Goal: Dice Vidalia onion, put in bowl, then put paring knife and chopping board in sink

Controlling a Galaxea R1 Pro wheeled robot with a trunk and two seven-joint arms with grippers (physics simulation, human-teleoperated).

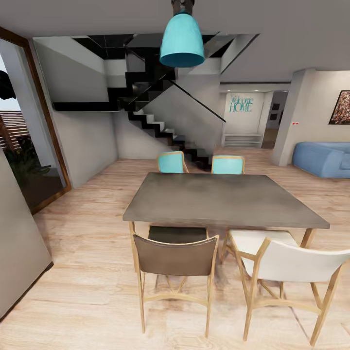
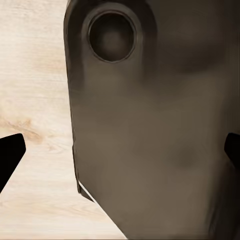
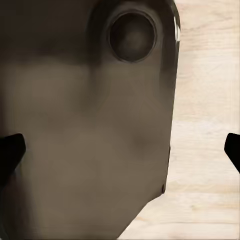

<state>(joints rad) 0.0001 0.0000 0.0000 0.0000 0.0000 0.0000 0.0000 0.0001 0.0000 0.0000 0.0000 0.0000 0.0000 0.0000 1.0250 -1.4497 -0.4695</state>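
Note:
The sink, onion, paring knife, chopping board, bowl and countertop are out of view. My left gripper [image 2: 120, 150] points down at the robot's dark base, its black fingertips [image 2: 10, 155] far apart at the frame's sides with nothing between them. My right gripper [image 3: 120, 150] hangs the same way, its fingertips [image 3: 11, 150] spread wide and empty, over the dark base and pale wooden floor.
A matte grey dining table [image 1: 223, 199] stands ahead with a brown chair [image 1: 175, 262] and a white chair [image 1: 287, 265] on my side, two teal chairs [image 1: 171, 163] beyond. A teal lamp [image 1: 182, 41] hangs above. A black staircase [image 1: 155, 121], blue sofa [image 1: 323, 158] and grey wall [image 1: 19, 243] surround the wooden floor.

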